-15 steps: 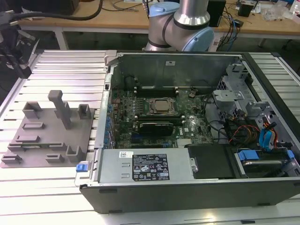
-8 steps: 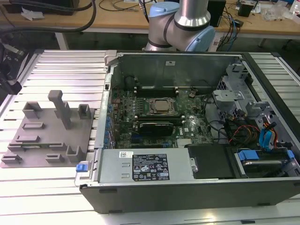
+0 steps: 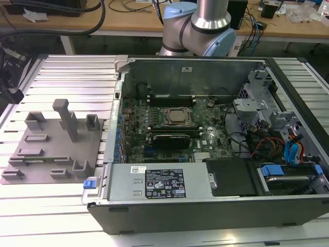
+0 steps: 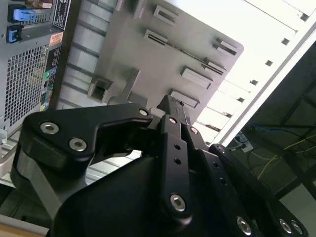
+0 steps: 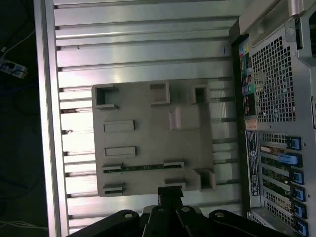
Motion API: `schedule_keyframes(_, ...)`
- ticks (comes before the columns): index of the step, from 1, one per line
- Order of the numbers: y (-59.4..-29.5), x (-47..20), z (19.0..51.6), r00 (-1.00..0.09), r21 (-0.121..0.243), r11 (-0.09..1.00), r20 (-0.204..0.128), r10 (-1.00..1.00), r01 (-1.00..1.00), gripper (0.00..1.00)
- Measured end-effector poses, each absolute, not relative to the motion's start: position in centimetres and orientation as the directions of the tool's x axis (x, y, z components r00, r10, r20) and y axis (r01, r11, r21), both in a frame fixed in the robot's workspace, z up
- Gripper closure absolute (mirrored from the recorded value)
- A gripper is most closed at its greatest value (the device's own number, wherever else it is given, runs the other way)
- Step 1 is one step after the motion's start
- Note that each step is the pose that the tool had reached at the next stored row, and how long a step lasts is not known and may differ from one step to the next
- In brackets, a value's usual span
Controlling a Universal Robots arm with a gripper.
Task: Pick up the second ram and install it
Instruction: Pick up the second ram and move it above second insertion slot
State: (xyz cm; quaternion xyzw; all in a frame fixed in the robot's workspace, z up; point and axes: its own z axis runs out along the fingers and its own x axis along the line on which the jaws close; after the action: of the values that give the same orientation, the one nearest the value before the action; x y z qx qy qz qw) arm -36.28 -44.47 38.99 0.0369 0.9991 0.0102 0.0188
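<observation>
**Gripper above the plate, ram untouched**

The gripper (image 5: 170,190) is closed. It carries nothing that shows and hangs above the grey fixture plate (image 5: 148,113). Just beyond its tip, and apart from it, the second ram (image 5: 143,168) stands on edge between 2 slotted holders. The ram's long axis runs parallel to the table's slats (image 5: 138,49), with 1 end pointing at the computer case (image 5: 271,98). The risk, as I judge it, is a descent skewed to that thin edge. That could strike a holder or tilt the board and jam it in its slots. An off-centre grip could let it swing.
</observation>
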Motion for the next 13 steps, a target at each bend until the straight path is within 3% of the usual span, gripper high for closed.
schedule_keyframes(4, -44.48, -36.28, 38.99, -0.998, 0.022, 0.998, -0.037, 0.056, 0.055, 0.92)
schedule_keyframes(13, -44.48, -36.28, 38.99, -0.973, 0.022, 0.974, -0.037, -0.226, -0.227, 0.92)
